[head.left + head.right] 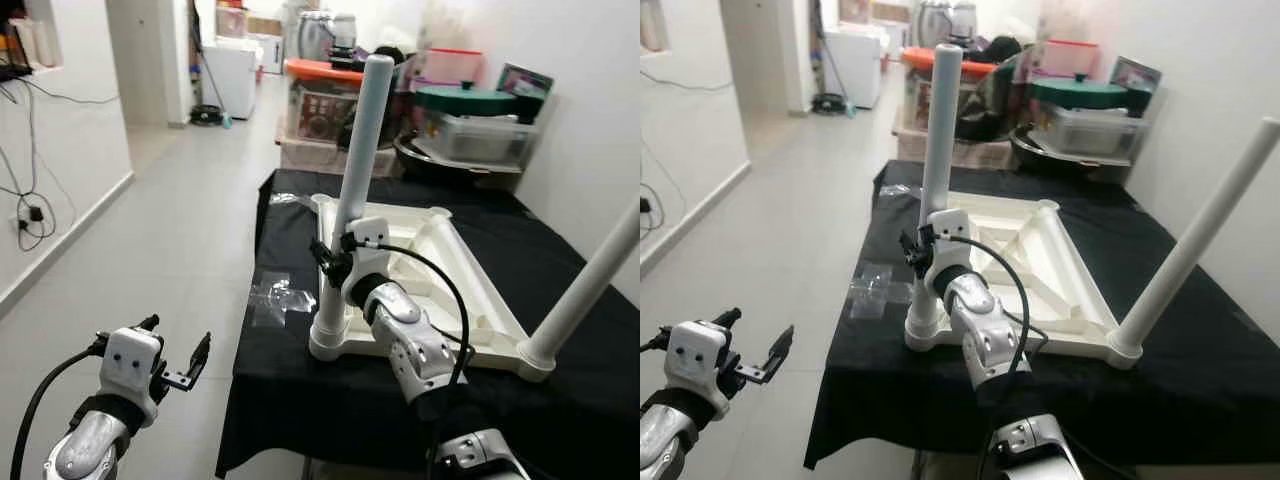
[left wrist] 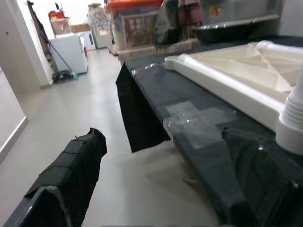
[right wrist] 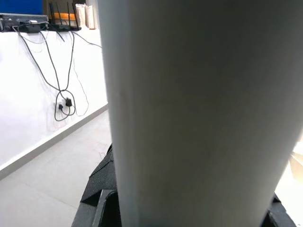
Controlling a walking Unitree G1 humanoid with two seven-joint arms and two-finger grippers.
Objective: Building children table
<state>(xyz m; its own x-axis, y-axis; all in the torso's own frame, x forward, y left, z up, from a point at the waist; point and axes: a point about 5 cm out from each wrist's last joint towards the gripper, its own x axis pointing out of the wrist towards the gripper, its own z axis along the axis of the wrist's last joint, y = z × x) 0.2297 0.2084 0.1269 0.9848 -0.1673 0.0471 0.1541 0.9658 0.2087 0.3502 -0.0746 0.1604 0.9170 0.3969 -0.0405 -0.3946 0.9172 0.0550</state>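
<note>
The white children's table top [image 1: 470, 290] lies upside down on a black-clothed table [image 1: 290, 400]. One white leg [image 1: 355, 170] stands upright in its near left corner socket. A second leg [image 1: 590, 280] leans out from the near right corner. My right gripper [image 1: 335, 262] is shut on the near left leg, about a third of the way up. In the right wrist view that leg [image 3: 189, 113] stands close between the black fingers [image 3: 99, 189]. My left gripper [image 1: 180, 352] hangs open over the floor, left of the table and higher than its edge, holding nothing.
Crumpled clear plastic [image 1: 275, 295] lies on the cloth near the left edge. Stacked storage bins [image 1: 470, 110] and pots crowd the far end of the table. A white wall with cables [image 1: 30, 220] runs along the left, with tiled floor [image 1: 180, 230] between.
</note>
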